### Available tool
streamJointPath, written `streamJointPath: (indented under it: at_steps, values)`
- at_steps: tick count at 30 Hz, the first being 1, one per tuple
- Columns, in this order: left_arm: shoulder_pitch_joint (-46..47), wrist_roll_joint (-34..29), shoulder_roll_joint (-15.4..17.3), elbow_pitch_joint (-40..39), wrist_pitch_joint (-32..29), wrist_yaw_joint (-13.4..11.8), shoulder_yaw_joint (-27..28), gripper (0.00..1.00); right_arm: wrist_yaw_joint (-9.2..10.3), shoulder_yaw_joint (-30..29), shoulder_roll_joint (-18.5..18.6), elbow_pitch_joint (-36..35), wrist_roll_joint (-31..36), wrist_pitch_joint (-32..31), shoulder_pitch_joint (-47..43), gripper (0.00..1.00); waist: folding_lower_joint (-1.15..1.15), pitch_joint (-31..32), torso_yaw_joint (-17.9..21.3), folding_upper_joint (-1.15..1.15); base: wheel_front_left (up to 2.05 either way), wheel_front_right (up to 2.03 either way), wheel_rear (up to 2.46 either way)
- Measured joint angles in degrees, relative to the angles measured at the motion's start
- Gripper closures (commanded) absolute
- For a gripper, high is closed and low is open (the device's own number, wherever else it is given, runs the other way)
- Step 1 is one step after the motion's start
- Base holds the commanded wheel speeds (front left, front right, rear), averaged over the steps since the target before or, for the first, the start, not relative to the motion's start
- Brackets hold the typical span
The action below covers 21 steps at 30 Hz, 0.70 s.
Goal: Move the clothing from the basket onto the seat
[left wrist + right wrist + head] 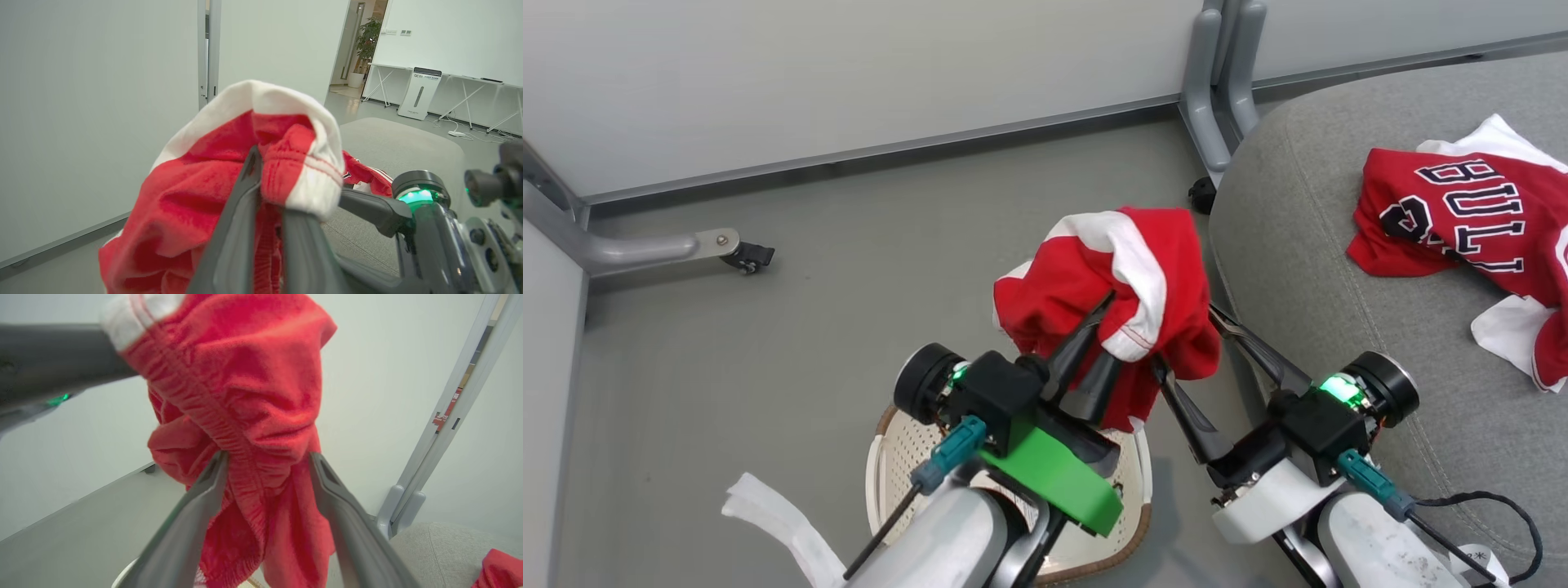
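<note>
The clothing is sitting in two places. The jersey (1462, 220) is lying crumpled on the seat (1307, 269), lettered side up, well in from the near edge. The shorts (1111, 302) are hanging in the air above the floor (849, 269), between the basket (886, 457) and the seat's rounded edge and clear of both.

The left gripper (1109, 331) is clamping the shorts: in the left wrist view its fingers (237, 228) are pinching a fold of the red waistband beside the white trim, and the rest of the garment (184, 212) is draping down over them.

The right gripper (1184, 336) is sitting just beside the left one, at the lower side of the same garment. In the right wrist view (269, 457) its fingers are standing well apart with a bunch of gathered red cloth (253, 396) between them. Whether they are pressing on it cannot be told.

The basket is standing on the floor beneath the left arm, largely hidden by it.
</note>
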State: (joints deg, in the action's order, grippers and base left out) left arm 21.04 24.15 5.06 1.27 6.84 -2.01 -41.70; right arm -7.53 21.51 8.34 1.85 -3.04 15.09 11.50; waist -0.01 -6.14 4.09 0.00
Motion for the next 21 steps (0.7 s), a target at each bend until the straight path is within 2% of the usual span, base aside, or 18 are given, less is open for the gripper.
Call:
streamJointPath:
  at_steps: [7,12,14,21]
  values:
    - [0.02,0.21,-0.2,-1.49,-2.29,1.34,-3.13,1.0,0.0,-0.23,0.71,3.59,1.01,0.0,0.88,0.0,0.0,-0.32,-0.56,0.0,0.0,0.0,0.0]
    - [0.02,0.43,-0.19,-1.9,-3.53,1.9,-4.49,1.0,0.01,1.74,1.65,4.93,0.57,0.0,1.29,0.0,0.0,-0.37,-0.8,0.0,0.0,0.0,0.0]
    - [0.02,0.44,-0.14,-1.87,-3.65,1.99,-4.72,1.0,0.0,2.72,2.01,5.59,-0.6,0.0,1.33,1.0,0.0,-0.31,-0.88,0.0,0.0,0.0,0.0]
    - [-0.21,1.11,0.48,-0.68,-3.72,1.99,-4.74,1.0,0.01,3.47,2.52,6.17,-5.65,-0.01,1.28,1.0,0.0,-0.08,-0.85,0.0,0.0,0.0,0.0]
